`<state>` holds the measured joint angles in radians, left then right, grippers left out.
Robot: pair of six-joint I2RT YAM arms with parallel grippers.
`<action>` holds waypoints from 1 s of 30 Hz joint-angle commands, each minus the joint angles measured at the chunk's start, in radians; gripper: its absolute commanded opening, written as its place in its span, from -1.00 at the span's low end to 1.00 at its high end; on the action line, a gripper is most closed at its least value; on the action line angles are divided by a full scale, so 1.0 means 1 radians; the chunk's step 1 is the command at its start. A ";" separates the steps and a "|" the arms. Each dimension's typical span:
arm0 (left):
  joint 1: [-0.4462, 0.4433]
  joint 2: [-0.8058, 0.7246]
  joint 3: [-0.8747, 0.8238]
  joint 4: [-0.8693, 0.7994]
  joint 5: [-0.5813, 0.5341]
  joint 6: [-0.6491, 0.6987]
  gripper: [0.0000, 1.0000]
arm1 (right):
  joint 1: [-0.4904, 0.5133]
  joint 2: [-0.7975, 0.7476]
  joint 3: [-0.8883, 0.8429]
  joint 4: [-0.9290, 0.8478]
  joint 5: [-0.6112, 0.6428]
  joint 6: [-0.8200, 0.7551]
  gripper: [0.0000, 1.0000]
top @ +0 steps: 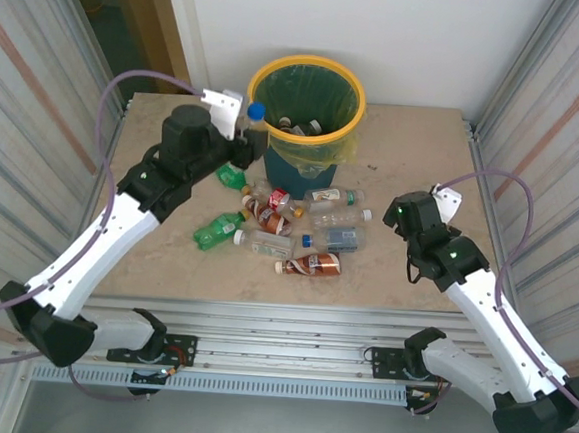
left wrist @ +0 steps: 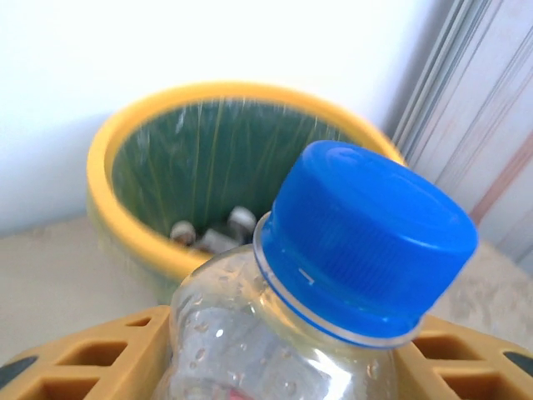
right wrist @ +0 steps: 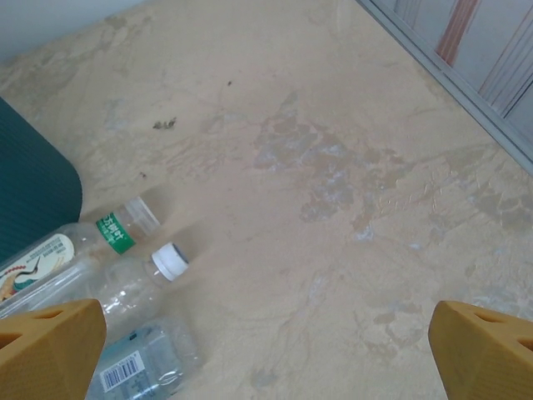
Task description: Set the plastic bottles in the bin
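Now the left pincer (top: 243, 145) pinches a bottle (left wrist: 333, 275), the bin (top: 311, 68) just ahead, seemingly short of its mouth. Next it must reach over the opening, then let go. The right pincer (right wrist: 266, 350) hangs spread, bottles (right wrist: 133, 287) at its left.

Bottles (top: 299, 127) lie in the bin (top: 315, 141) at the table's (top: 412, 186) far centre. More bottles (top: 288, 231) lie before it, one bottle (top: 256, 114) beside its left rim.
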<state>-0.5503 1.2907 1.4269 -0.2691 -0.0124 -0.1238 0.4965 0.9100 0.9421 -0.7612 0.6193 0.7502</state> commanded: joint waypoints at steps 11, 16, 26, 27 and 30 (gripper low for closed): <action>0.099 0.458 0.482 0.152 0.188 -0.051 -0.13 | 0.018 -0.036 -0.048 0.007 -0.079 -0.058 0.95; 0.100 0.623 0.626 0.099 0.239 -0.061 -0.09 | 0.041 -0.010 -0.045 0.014 -0.160 -0.115 0.95; 0.099 0.764 0.691 0.057 0.265 -0.076 0.14 | 0.080 0.099 -0.068 0.038 -0.321 -0.033 0.98; 0.099 0.769 0.691 0.054 0.266 -0.074 0.18 | 0.090 0.113 -0.073 0.045 -0.337 -0.018 0.99; 0.099 0.779 0.697 0.044 0.261 -0.064 0.30 | 0.140 0.142 -0.080 0.077 -0.363 -0.006 0.98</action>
<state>-0.4515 2.0708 2.0731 -0.2260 0.2306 -0.1905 0.5983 1.0340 0.8722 -0.7158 0.3111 0.7029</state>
